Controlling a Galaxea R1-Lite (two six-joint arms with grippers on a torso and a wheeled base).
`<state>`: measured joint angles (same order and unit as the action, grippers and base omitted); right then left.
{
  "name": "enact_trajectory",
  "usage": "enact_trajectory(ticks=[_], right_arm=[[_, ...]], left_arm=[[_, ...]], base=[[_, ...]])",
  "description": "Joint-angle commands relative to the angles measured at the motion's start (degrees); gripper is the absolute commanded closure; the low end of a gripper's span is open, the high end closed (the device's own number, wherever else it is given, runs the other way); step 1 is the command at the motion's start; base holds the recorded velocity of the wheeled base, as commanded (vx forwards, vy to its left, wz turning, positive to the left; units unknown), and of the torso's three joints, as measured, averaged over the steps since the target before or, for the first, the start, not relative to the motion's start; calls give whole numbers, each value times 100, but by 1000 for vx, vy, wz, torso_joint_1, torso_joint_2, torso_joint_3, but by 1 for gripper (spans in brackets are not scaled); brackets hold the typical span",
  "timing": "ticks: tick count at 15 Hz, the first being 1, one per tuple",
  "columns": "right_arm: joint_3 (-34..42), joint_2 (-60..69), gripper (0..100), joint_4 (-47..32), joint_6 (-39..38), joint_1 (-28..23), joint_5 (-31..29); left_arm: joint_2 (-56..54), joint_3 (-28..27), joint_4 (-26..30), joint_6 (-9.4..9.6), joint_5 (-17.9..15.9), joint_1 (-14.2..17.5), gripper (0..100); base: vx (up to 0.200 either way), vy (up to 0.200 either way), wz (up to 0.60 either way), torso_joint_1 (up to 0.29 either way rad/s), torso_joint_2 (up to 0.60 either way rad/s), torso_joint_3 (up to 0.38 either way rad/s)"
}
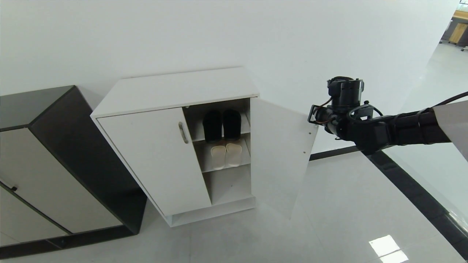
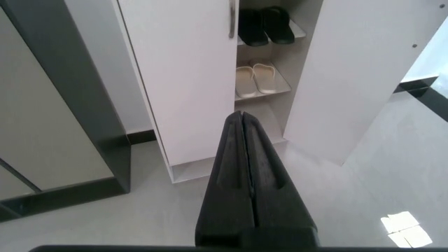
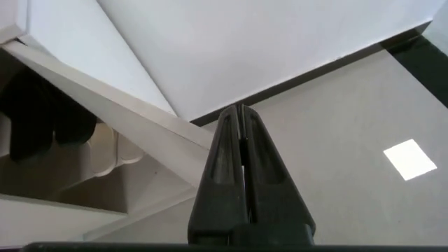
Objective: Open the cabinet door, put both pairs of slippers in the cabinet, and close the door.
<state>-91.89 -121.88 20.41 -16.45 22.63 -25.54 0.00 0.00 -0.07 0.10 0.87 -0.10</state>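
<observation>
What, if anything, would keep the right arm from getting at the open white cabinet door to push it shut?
Probably nothing, so yes: the right claw, shut, sits close by the outer edge of the open white cabinet door, and nothing appears to stand between them.

Office-like room: distant desk (image 1: 458, 32), glossy floor (image 1: 347, 204)

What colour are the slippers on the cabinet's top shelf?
Those slippers are black; the head view shows them best.
</observation>
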Motion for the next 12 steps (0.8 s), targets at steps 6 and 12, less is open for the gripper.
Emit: enact_trajectory(ticks=[6,12], right_arm=[[286,244,100,-274,10,146,84],[998,692,100,-318,1,919,111]], left_arm=[[0,0,-1,-1,1,1,100],[0,0,-1,-1,1,1,100]], base=[[0,0,0,0,0,0],[0,0,0,0,0,0]])
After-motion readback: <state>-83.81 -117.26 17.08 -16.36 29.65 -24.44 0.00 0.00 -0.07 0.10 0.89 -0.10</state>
